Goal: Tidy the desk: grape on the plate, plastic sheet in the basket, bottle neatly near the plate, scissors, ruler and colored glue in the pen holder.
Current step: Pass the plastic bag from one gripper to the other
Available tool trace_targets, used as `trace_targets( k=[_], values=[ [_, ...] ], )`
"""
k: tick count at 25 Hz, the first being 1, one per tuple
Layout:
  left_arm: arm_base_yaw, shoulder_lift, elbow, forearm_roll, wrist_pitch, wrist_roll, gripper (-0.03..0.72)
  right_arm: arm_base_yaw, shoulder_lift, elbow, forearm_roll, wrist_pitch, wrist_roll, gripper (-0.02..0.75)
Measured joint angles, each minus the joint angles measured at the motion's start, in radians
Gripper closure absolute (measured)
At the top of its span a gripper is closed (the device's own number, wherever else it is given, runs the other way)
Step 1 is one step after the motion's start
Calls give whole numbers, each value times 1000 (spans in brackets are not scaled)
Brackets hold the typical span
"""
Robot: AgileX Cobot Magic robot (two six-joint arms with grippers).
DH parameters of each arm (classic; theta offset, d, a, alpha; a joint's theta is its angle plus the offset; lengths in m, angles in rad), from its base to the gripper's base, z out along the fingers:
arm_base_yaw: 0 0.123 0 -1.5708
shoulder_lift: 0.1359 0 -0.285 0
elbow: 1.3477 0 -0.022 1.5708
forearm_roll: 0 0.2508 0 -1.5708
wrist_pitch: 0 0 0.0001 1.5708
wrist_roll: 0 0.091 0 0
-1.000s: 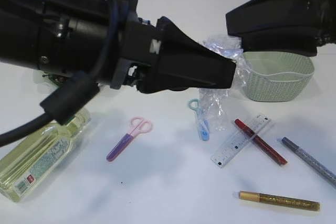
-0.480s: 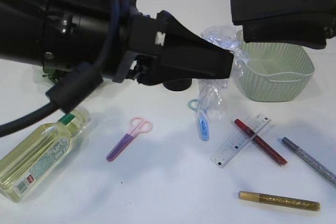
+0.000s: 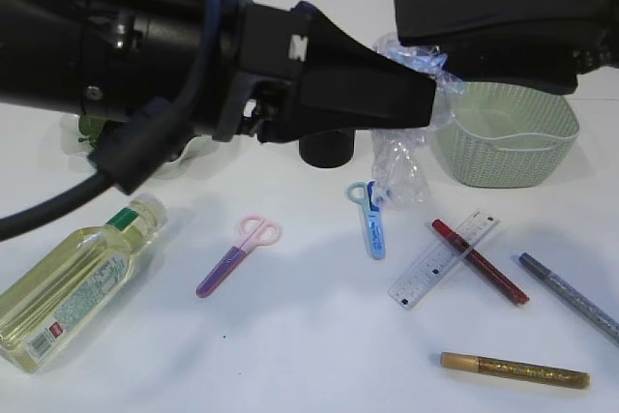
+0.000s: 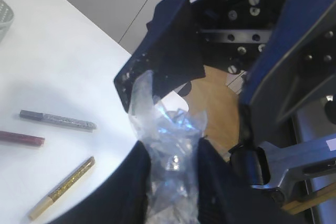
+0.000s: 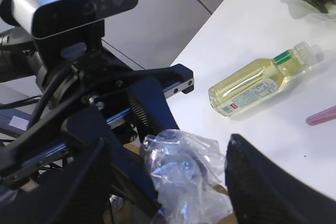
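Plastic sheet (image 4: 170,171) in left hand (image 4: 172,182)

table (image 3: 319,336) — white | bottle (image 3: 73,282) | scissors (image 3: 239,255) | ruler (image 3: 443,258) | basket (image 3: 508,147)

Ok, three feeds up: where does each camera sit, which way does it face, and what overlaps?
Exterior: high at the desk front, facing the green basket; both arms cross the top.
Left wrist: behind the left gripper, shut on the plastic sheet, looking toward the other arm.
Right wrist: behind the open right gripper, looking past the sheet to the bottle.
Shared: the plastic sheet, in all three.
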Motion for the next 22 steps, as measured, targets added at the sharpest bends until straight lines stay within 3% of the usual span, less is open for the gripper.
trace_targets(
  k=[8, 17, 22],
  values=[
    [0, 0, 0, -14, 13, 5, 487, 0, 0, 0, 0, 0, 8, 256],
    [0, 0, 2, -40, 27, 22, 488, 0, -1, 0, 0, 2, 14, 506],
    [0, 0, 2, -40, 27, 23, 488, 0, -1, 0, 0, 2, 17, 596]
  ],
)
